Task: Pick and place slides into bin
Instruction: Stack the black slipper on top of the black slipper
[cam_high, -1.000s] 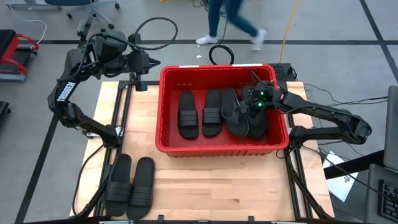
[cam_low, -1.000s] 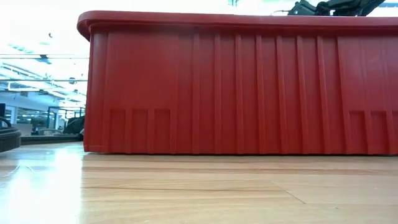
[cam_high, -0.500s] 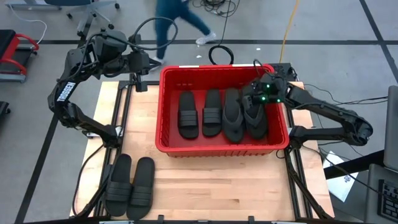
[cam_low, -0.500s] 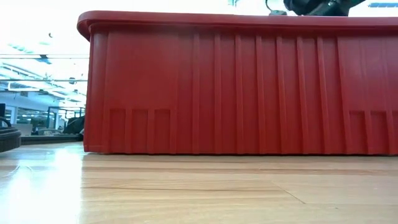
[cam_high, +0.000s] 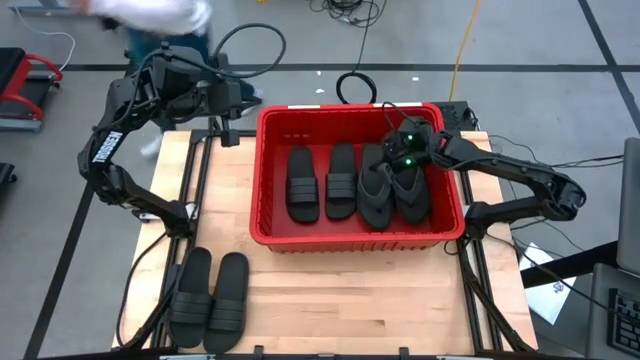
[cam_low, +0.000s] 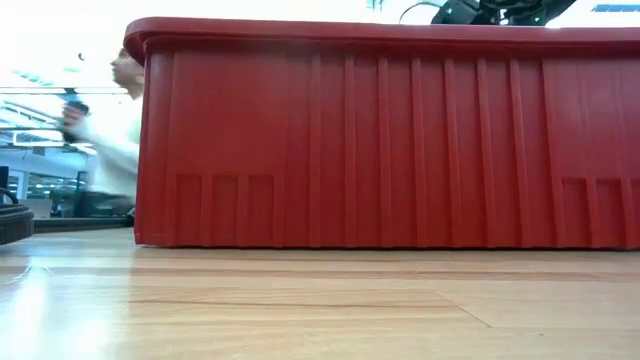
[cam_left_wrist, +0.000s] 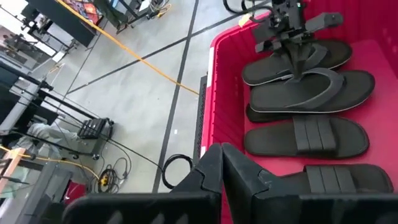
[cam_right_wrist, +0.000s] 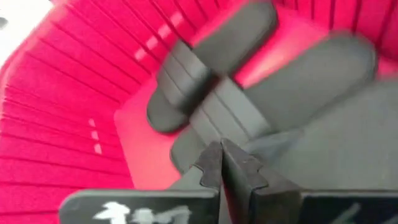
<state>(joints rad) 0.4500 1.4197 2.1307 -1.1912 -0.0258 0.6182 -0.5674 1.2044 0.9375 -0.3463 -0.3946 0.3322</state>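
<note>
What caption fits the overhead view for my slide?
Right gripper, shut and empty, above four slides in the red bin; two slides wait on the table.

Grey floor (cam_high: 560, 60), black tape lines (cam_high: 300, 68)

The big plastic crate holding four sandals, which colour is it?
Red; the big plastic crate shows best in the high view.

bin (cam_high: 262, 180): centre-right of the surface (cam_high: 330, 300) in the high view | in bin: four slides abreast, two strapped slides (cam_high: 322, 183) left, two thong slides (cam_high: 392, 190) right | right hand (cam_high: 400, 160): over the thong slides' far ends | slide pair (cam_high: 209, 298): lower left, on the surface | left hand (cam_high: 248, 97): upper left, beyond the bin's far-left corner
</note>
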